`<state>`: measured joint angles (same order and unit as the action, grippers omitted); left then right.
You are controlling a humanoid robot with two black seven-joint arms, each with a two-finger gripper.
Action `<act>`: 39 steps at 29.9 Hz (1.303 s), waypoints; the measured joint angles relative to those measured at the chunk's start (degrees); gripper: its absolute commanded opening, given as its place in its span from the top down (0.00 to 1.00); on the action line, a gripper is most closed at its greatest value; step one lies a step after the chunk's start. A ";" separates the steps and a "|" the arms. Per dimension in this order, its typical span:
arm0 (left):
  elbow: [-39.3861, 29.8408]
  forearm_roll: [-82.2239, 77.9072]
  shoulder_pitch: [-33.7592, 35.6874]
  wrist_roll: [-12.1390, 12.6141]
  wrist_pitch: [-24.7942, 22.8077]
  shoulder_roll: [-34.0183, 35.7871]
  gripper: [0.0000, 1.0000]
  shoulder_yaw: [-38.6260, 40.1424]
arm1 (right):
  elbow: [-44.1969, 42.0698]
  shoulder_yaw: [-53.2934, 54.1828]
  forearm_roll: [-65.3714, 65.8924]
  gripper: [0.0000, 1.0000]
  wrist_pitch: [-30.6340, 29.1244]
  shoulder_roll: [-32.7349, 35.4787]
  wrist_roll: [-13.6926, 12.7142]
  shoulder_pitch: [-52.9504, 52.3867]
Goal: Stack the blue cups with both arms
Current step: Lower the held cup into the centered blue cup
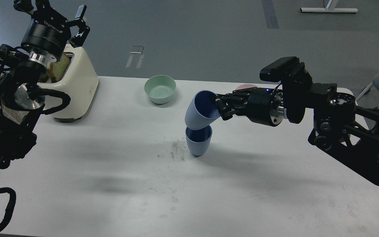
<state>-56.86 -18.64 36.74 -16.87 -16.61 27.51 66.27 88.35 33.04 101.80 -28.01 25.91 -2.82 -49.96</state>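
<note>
One light-blue cup [198, 142] stands upright near the middle of the white table [110, 184]. My right gripper [220, 107] is shut on the rim of the second blue cup [200, 110], which is tilted, mouth toward the gripper. Its rounded base sits at the mouth of the standing cup. My left gripper [58, 13] is raised at the far left above the toaster, fingers spread open and empty.
A cream toaster [74, 87] with bread slices stands at the back left. A green bowl [160, 89] sits at the back centre. A pink bowl [243, 87] is mostly hidden behind my right wrist.
</note>
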 measured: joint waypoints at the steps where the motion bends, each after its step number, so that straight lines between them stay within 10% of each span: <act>1: 0.00 0.00 0.00 0.00 0.00 0.00 0.02 0.00 | 0.00 0.00 0.08 1.00 0.00 -0.07 0.00 0.28; 39: 0.00 0.09 -0.09 -0.03 -0.22 0.08 0.02 0.09 | -1.17 0.14 2.18 1.00 0.03 -1.98 -0.67 3.71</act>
<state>-56.86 -18.54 36.65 -16.90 -16.84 27.60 66.36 87.18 33.18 103.98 -27.99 23.94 -3.49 -46.24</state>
